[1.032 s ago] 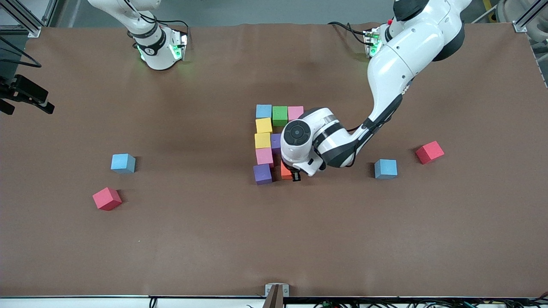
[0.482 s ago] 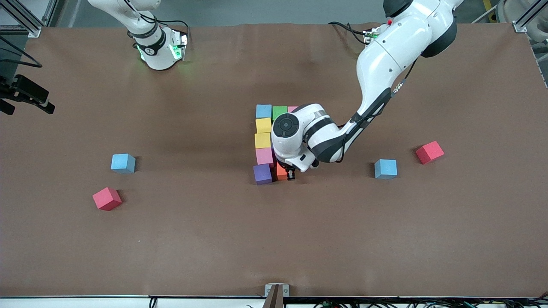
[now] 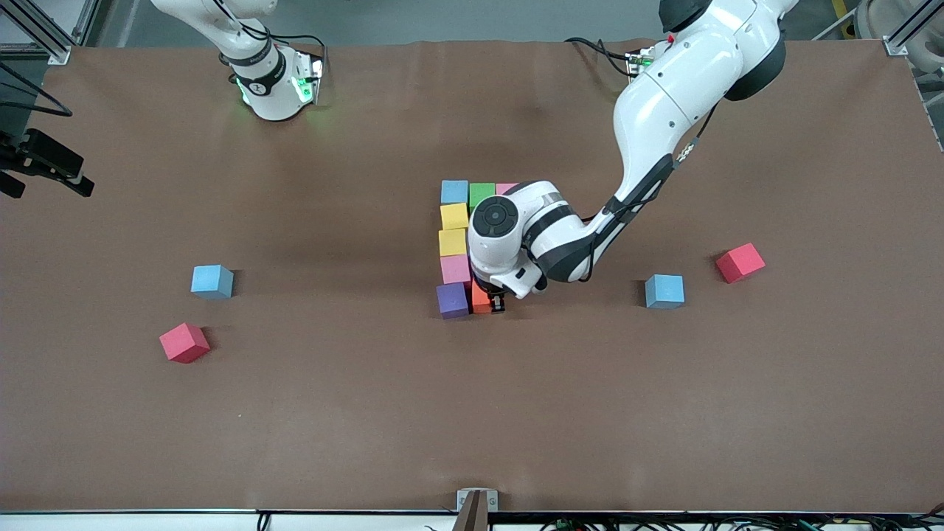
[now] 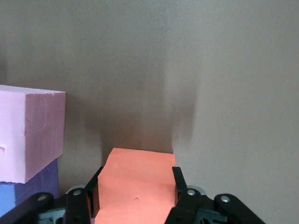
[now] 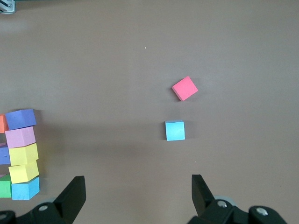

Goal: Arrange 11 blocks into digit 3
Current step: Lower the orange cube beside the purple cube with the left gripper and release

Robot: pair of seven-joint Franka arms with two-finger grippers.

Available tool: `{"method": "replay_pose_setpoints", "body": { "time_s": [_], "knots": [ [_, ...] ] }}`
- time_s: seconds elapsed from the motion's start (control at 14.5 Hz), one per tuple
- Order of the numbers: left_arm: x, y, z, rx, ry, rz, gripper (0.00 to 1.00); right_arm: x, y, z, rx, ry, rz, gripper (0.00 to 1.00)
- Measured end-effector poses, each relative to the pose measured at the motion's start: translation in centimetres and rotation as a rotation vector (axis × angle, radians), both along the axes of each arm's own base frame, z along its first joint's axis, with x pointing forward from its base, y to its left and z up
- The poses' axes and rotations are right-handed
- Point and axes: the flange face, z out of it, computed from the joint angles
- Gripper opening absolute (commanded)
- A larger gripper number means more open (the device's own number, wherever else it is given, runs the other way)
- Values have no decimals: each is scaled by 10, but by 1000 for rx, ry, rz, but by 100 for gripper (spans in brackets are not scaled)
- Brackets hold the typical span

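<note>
The blocks of the figure lie mid-table: a light blue, green and pink block in a row, then a column of two yellow blocks, a pink block and a purple block. My left gripper is shut on the orange block, held low against the purple block below the pink block. The left wrist hides the figure's middle. My right gripper hangs open and empty high over the table, and the right arm waits.
Loose cubes lie apart: a light blue cube and a red cube toward the right arm's end, another light blue cube and red cube toward the left arm's end. The right wrist view shows one light blue cube and one red cube.
My left gripper has carried the orange block toward the right arm's end until it sits beside the purple block. The right arm has not moved.
</note>
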Motion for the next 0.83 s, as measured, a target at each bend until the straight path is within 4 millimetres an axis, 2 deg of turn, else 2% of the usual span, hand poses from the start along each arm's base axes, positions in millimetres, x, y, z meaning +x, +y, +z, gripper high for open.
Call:
{"method": "replay_pose_setpoints", "body": {
  "time_s": [0.83],
  "knots": [
    [-5, -10, -1, -25, -7, -4, 8, 0, 0, 0, 0, -1, 0, 100]
  ]
}}
